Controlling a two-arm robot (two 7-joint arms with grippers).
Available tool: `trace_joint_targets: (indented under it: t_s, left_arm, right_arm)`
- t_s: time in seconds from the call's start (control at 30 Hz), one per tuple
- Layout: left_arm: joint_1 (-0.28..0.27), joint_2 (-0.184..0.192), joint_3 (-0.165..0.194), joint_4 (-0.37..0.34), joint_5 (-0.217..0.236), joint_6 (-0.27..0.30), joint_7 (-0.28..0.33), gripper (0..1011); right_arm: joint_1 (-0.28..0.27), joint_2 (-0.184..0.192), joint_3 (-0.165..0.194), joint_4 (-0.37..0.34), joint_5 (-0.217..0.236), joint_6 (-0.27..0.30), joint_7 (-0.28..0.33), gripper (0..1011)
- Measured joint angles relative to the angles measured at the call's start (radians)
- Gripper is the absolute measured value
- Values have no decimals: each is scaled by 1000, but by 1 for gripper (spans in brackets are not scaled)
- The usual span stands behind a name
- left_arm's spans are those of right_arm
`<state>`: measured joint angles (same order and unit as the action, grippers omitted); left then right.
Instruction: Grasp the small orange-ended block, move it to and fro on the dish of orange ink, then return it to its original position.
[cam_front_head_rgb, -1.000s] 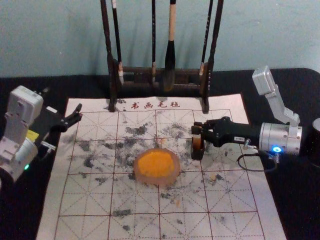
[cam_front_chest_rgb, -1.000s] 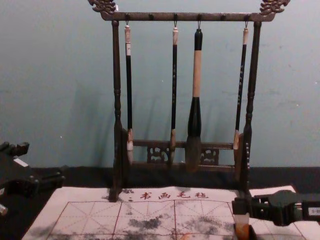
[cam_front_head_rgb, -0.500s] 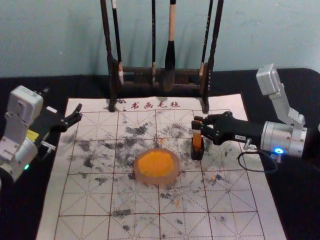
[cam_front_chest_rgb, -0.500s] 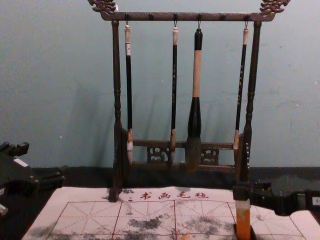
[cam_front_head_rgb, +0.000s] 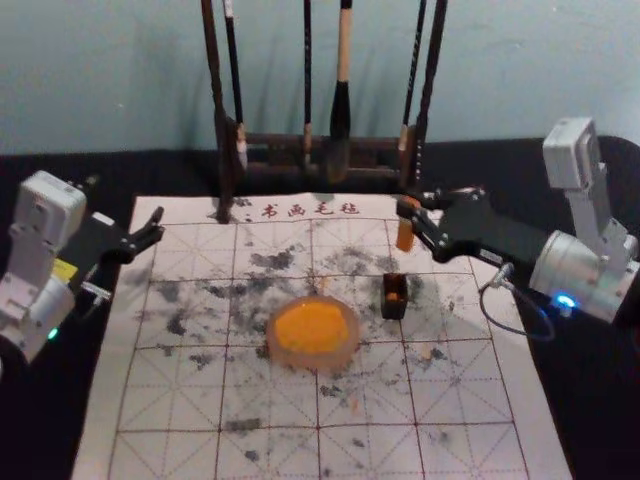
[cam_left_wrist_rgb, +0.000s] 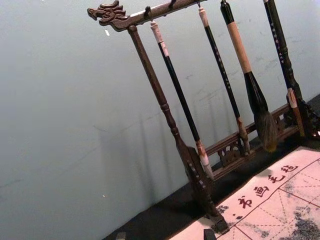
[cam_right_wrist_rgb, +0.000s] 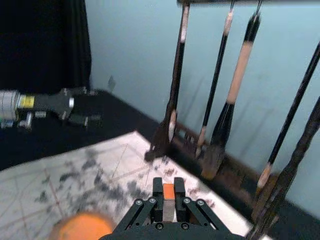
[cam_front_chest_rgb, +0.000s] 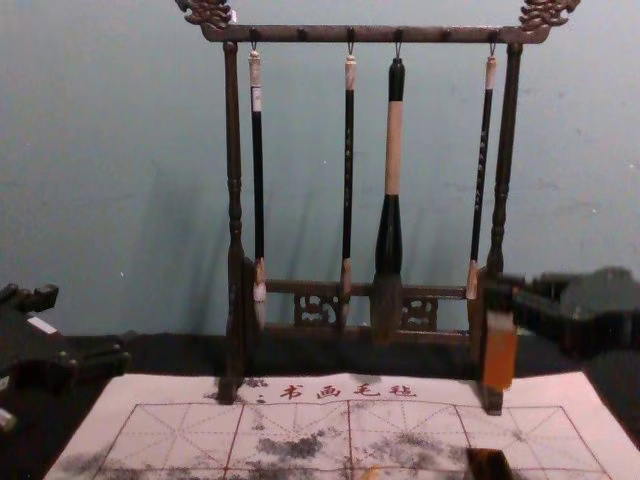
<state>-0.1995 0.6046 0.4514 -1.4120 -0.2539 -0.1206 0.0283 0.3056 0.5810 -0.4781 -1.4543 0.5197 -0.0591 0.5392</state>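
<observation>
In the head view my right gripper (cam_front_head_rgb: 418, 216) is shut on the small orange-ended block (cam_front_head_rgb: 405, 236), holding it upright in the air above the mat's back right part. Below it stands a small dark open box (cam_front_head_rgb: 394, 297) with orange inside. The dish of orange ink (cam_front_head_rgb: 313, 333) lies left of the box. In the right wrist view the block (cam_right_wrist_rgb: 169, 200) is pinched in my right gripper (cam_right_wrist_rgb: 169, 192). The chest view has the block (cam_front_chest_rgb: 499, 355) hanging above the box (cam_front_chest_rgb: 489, 463). My left gripper (cam_front_head_rgb: 158, 229) stands open over the mat's left edge.
A dark wooden rack (cam_front_chest_rgb: 371, 35) with hanging brushes (cam_front_chest_rgb: 393, 150) stands at the mat's back edge, close behind the block. The ink-stained white mat (cam_front_head_rgb: 270, 400) lies on a black-covered table (cam_front_head_rgb: 590, 400).
My right gripper has risen with the block, lifting it out of the dark box. The box, the dish and my left arm have stayed put.
</observation>
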Motion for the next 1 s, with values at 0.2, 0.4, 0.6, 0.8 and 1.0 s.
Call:
trace_joint_targets:
  t_s: [0.2, 0.4, 0.6, 0.8, 1.0]
  left_arm:
    - [0, 0, 0, 0, 0, 0, 0, 1001]
    - [0, 0, 0, 0, 0, 0, 0, 1001]
    - [0, 0, 0, 0, 0, 0, 0, 1001]
    - [0, 0, 0, 0, 0, 0, 0, 1001]
    - [0, 0, 0, 0, 0, 0, 0, 1001]
  right_arm:
    - [-34, -28, 24, -50, -21, -34, -48, 131]
    - [-41, -79, 17, -50, -31, -41, -55, 131]
    - [-35, -125, -2, -30, -39, -28, -33, 131]
    - [-31, -146, -22, -6, -52, -6, -6, 131]
    - [-23, -153, -47, 13, -69, 21, 24, 131]
